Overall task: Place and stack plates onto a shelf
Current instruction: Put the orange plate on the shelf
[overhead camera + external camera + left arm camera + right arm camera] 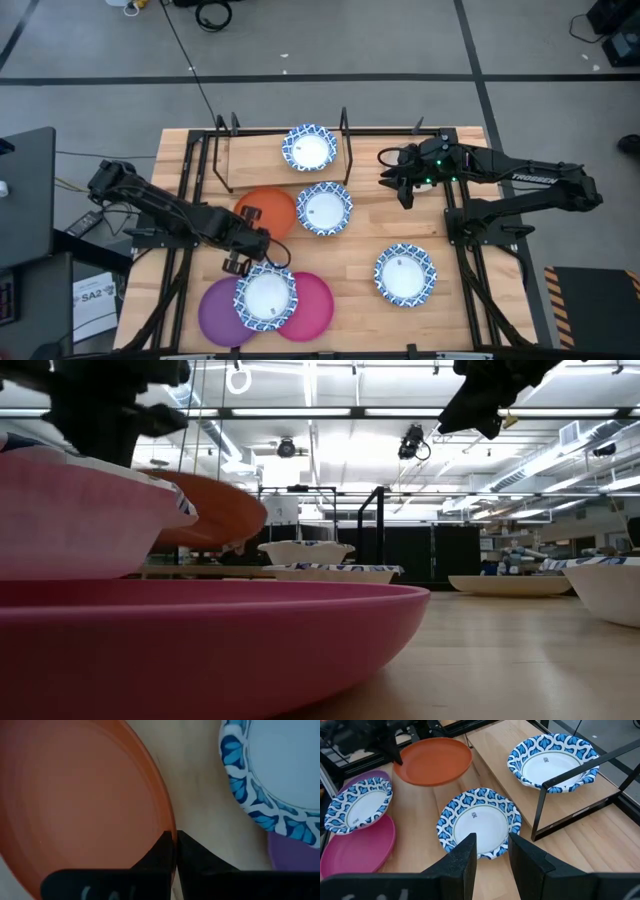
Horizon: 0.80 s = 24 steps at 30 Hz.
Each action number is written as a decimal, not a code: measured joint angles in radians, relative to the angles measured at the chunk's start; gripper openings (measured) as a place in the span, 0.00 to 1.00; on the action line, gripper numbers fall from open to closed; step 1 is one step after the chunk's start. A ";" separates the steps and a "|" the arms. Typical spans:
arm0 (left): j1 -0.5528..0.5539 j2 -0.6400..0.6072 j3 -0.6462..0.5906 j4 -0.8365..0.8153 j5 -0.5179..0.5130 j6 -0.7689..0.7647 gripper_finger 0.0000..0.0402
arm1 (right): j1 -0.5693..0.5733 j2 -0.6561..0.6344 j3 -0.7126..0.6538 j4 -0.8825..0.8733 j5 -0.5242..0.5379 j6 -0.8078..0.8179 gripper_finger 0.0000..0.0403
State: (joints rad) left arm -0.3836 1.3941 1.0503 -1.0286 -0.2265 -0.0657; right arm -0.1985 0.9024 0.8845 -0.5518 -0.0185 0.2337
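Observation:
My left gripper (256, 240) is shut on the plain orange plate (268, 210), which hangs over the table left of centre. The orange plate (435, 760) also shows in the right wrist view, with a shadow under it. One blue-and-white plate (309, 148) rests on the shelf (250, 160) at the far side. Another blue-and-white plate (324, 208) lies on the table in front of the shelf. My right gripper (400, 188) hovers open above the table, right of the shelf, with nothing between its fingers (520, 855). My left gripper pinches the orange plate's rim (169, 822) between its two fingers, on the plate's near side. The fingers (160, 852) come steeply from above, pointing down. The plate is lifted off the table and tilted in the low view (215, 510).
Near the front edge a blue-and-white plate (266, 296) sits on top of a purple plate (215, 315) and a pink plate (315, 305). A further blue-and-white plate (405, 274) lies at the right. Black upright posts (540, 810) frame the shelf.

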 joint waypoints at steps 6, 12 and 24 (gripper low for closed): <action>0.008 0.000 0.055 -0.065 -0.093 0.001 0.04 | 0.000 0.000 0.000 0.000 0.000 0.000 0.29; 0.090 0.000 0.057 -0.080 -0.147 0.008 0.04 | 0.000 0.000 0.000 0.000 0.000 0.000 0.29; 0.343 0.000 0.057 -0.078 -0.181 0.105 0.04 | 0.000 0.000 0.000 0.000 0.000 0.000 0.29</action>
State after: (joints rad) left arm -0.0411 1.3941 1.1076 -1.1071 -0.4076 0.0394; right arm -0.1982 0.9024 0.8848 -0.5518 -0.0185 0.2333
